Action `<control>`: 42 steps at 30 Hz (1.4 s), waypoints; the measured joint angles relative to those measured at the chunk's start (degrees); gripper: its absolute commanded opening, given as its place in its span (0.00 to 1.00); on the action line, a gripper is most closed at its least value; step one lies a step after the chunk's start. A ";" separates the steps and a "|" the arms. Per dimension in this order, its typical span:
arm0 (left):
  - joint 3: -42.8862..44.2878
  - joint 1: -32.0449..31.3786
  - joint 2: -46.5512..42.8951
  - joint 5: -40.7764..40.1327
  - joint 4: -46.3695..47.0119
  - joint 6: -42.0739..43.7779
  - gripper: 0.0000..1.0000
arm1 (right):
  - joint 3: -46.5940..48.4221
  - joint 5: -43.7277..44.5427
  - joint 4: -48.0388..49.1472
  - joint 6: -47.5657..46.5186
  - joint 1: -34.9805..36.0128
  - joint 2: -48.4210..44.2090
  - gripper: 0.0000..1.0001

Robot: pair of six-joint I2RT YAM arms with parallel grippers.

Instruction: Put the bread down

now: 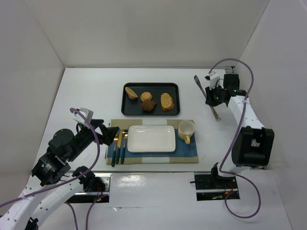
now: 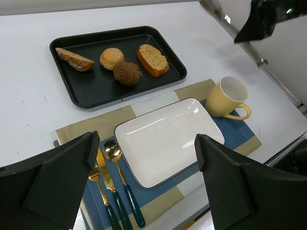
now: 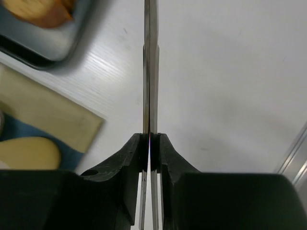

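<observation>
The bread point(image 1: 148, 106) point(image 2: 127, 73) is a dark brown lumpy pastry lying in the black tray point(image 1: 125, 109) point(image 2: 72, 96), between a pale round bun and a golden toast slice. To the right of the tray, above the table, my right gripper point(image 1: 214, 96) point(image 3: 150, 143) is shut on a pair of metal tongs point(image 1: 214, 111) point(image 3: 150, 57), whose two arms are pressed together. Over the left end of the placemat my left gripper point(image 1: 108, 133) point(image 2: 146, 143) stands open and holds nothing.
A white rectangular plate point(image 1: 151, 139) point(image 2: 168, 139) rests on a blue and tan placemat point(image 1: 189, 155), with a yellow cup point(image 1: 186, 130) point(image 2: 229, 98) to its right. Gold cutlery with green handles point(image 1: 119, 146) point(image 2: 112, 182) lies to its left. White walls enclose the table.
</observation>
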 measured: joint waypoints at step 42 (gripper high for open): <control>0.00 0.00 1.22 -1.05 -0.04 -0.07 1.00 | 16.11 -14.64 -8.85 7.15 28.26 -5.20 0.57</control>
